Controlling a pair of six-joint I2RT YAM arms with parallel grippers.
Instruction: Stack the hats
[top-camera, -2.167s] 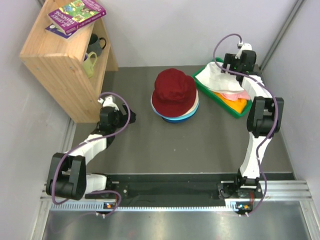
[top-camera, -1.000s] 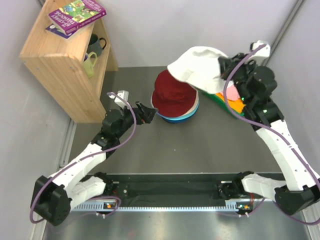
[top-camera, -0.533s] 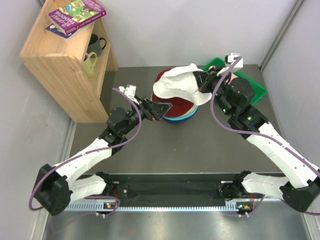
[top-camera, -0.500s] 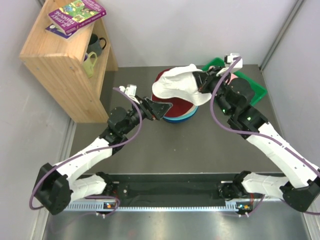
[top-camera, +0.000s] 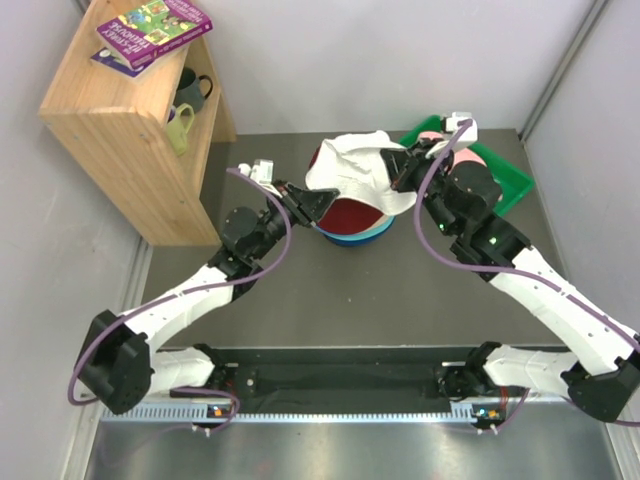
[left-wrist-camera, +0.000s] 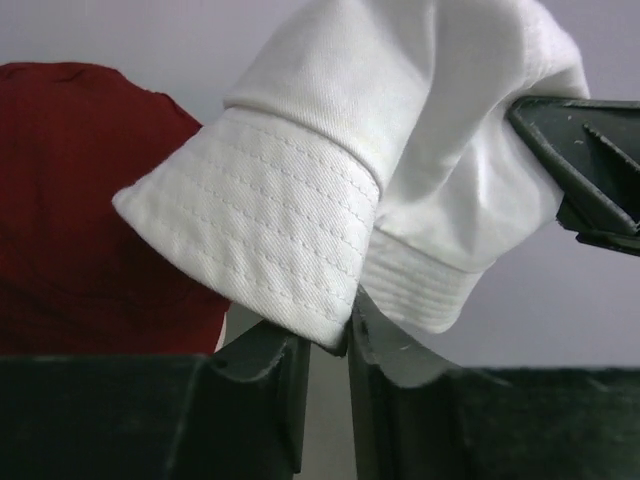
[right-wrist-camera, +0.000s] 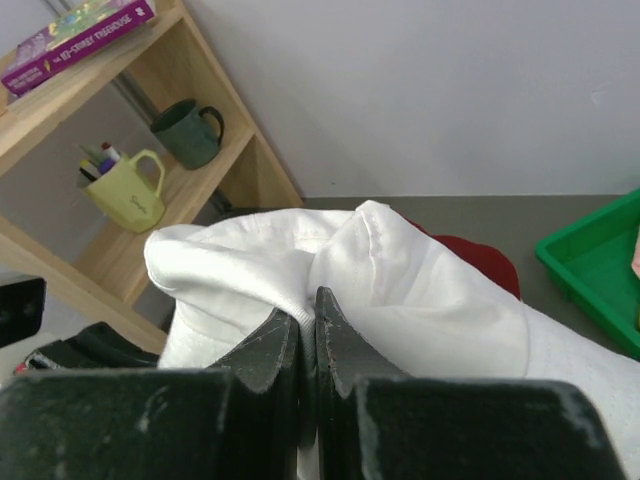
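Swung left, my white floppy cloth bucket hat (top-camera: 360, 172) hovers over the dark red cloth hat (top-camera: 355, 216); left end effector (top-camera: 316, 203) and right end effector (top-camera: 400, 175) pinch it closed; seating remains.

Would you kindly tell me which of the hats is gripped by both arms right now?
The white hat: the jaws of both arms pinch it in the air, whereas the dark red hat sits ungripped on top of the pile.

Left gripper (left-wrist-camera: 325, 335), reaching from the left, pinches the white hat (top-camera: 355, 170) by its brim; right gripper (right-wrist-camera: 310, 320) clamps its right side
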